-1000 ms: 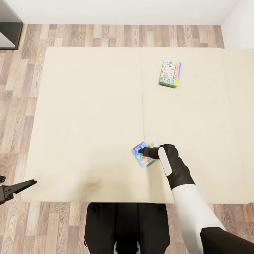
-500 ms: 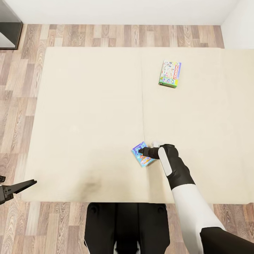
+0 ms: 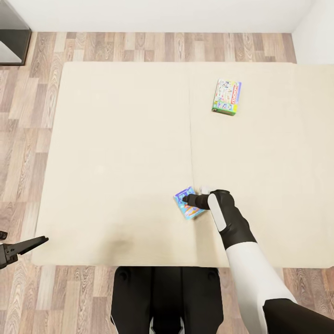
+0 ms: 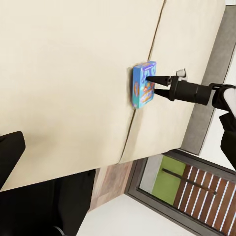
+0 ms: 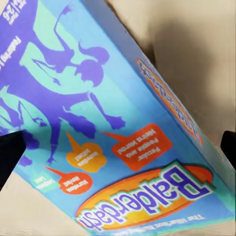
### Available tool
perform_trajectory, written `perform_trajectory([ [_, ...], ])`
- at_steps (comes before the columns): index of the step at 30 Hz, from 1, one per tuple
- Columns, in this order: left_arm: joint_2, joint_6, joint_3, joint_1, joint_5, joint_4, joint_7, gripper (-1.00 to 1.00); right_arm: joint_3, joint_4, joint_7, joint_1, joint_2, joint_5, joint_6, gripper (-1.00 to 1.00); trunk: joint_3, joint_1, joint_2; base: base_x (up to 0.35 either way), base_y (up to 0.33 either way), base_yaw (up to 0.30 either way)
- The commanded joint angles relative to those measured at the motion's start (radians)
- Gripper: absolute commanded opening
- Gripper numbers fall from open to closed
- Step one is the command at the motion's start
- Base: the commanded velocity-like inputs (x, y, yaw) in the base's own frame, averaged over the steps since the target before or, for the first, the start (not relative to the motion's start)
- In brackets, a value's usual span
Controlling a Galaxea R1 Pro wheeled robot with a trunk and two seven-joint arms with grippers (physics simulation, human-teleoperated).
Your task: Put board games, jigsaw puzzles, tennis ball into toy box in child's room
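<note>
The right hand (image 3: 186,199) is spread wide across the blue-purple board game (image 3: 188,203), seemingly not gripping it. The robot has shifted slightly since earlier; the blue box has moved a little with the right hand. The "Balderdash" box lies on the beige bed (image 3: 116,153); the left hand (image 3: 39,240), beside the bed, looks wide open and empty.

Plain beige mattress (image 3: 116,153), matt and cloth-like, smooth apart from one thin seam down its middle. Around it, wood-plank floor (image 3: 28,116) in grey-brown, grain clearly marked, low sheen. Blue board game (image 5: 113,147) with printed cardboard look, smooth cover, faint gloss on the purple and orange print. Second game box (image 3: 226,97), green-edged, same printed card finish. Right gripper (image 3: 185,200) in matt black, plastic-like, on an arm (image 3: 253,273) of smooth white shell with black sleeves. Left gripper (image 3: 39,240) likewise matt black. White wall (image 3: 153,14), flat and unmarked.
</note>
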Motion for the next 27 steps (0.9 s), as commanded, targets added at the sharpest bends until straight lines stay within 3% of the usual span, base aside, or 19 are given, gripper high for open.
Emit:
perform_trajectory([
  [1,0.0,0.011,0.0,0.0,-0.002,0.0,-0.005,1.0,-0.002,0.006,-0.009,0.0,0.001,-0.003,-0.003,1.0,-0.001,0.001,-0.001,0.0,0.024,0.0],
  [27,0.0,0.011,0.0,0.0,-0.002,0.0,-0.005,1.0,-0.002,0.006,-0.009,0.0,0.001,-0.003,-0.003,1.0,-0.001,0.001,-0.001,0.0,0.068,0.0],
])
